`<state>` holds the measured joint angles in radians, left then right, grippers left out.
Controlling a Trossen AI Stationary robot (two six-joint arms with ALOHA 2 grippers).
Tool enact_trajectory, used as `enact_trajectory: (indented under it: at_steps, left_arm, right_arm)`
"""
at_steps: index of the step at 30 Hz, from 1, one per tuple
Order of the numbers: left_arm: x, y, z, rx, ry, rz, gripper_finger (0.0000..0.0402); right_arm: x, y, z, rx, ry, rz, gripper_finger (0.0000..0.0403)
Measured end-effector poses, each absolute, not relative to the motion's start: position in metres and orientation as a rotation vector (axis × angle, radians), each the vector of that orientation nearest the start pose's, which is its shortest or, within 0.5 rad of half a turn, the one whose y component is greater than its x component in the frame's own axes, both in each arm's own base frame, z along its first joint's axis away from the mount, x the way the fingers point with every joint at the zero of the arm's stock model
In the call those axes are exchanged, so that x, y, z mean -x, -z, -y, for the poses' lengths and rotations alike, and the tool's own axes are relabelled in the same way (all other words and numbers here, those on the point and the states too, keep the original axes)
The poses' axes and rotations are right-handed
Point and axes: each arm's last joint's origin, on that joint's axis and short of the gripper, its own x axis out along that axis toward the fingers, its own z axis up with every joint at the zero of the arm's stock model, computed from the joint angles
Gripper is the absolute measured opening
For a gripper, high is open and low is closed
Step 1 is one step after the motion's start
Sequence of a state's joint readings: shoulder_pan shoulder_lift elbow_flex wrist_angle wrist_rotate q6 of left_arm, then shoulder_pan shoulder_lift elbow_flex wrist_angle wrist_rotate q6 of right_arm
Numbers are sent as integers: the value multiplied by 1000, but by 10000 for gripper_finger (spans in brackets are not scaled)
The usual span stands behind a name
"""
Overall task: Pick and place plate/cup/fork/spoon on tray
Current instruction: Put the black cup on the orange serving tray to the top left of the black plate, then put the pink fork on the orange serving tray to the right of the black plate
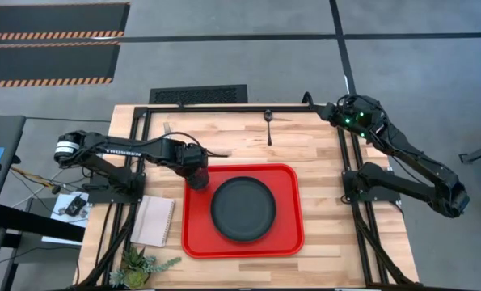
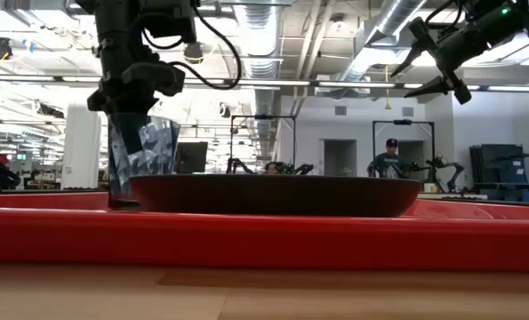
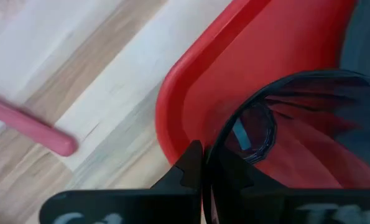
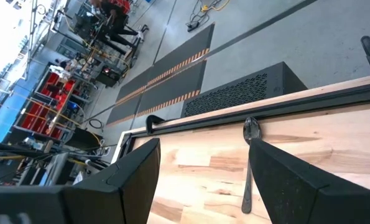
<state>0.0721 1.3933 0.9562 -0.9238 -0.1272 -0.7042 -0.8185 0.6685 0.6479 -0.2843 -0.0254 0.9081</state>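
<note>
— What sits closest in the low view?

— The rim of one red tray [image 2: 264, 240], running the full width. On it stand one cup [image 2: 141, 160] at the left and one black plate [image 2: 264, 194] filling the middle.

— Count the rest, left to right.

— From above: one white notepad [image 1: 154, 221] and one small plant [image 1: 139, 264] off the tray's left edge, then the left gripper [image 1: 196, 171] over the tray's left far corner, clamped on the cup's wall, one finger outside and one inside. Just beyond that corner, on the bare wood, lies one fork [image 3: 29, 124], its pink handle showing in the left wrist view.

— And the spoon?

— One spoon [image 1: 268, 125], alone near the table's far edge, well apart from the tray. The right gripper [image 1: 325, 109] hangs above the far right corner, fingers spread apart, holding nothing.

— People?

— A few people are far back in the room.
</note>
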Motion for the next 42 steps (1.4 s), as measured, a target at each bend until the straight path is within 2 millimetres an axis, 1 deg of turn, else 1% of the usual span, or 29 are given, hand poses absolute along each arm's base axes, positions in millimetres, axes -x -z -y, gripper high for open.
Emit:
enact_trajectory:
  at_steps: [11, 17, 29, 32, 39, 42]
  left_arm:
    - [-242, -220, -21, 561, -633, -1214, 1]
    - [-242, -220, -21, 562, -640, -1213, 22]
    - [-242, -220, -22, 550, -650, -1209, 33]
    - [-242, -220, -22, 550, -649, -1208, 56]
    - [-244, -220, -22, 567, -649, -1184, 145]
    - [-247, -226, -22, 573, -642, -1161, 174]
  right_arm:
    - [-104, -293, 110, -980, 868, 92, 270]
    - [-104, -293, 110, -980, 868, 92, 270]
    - [-104, -293, 110, -980, 868, 92, 270]
    - [-104, -293, 110, -980, 868, 92, 270]
    - [-104, -293, 110, -980, 869, 91, 270]
    - [-104, -293, 110, -979, 868, 92, 270]
